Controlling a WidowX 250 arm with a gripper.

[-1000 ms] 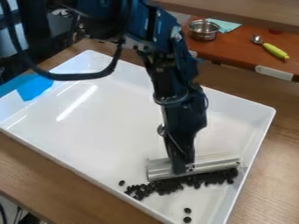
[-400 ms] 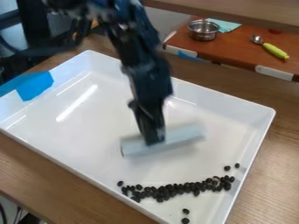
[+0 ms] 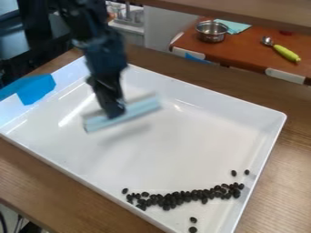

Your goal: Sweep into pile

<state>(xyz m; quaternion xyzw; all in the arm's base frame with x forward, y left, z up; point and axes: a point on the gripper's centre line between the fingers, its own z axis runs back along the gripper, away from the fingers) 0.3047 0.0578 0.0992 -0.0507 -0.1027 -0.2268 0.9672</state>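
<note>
The pale, straight sweeping bar (image 3: 142,107) is held over the white rectangular tray (image 3: 182,152) by the black two-finger gripper (image 3: 114,112), closed on it. Small black beans (image 3: 176,197), strewn near right, are best nudged inward with low strokes.

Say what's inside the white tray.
The white tray holds a row of black beans, with strays on both sides. The gripper holds a flat bar over the tray; whatever they cover of its floor can't be seen.
</note>
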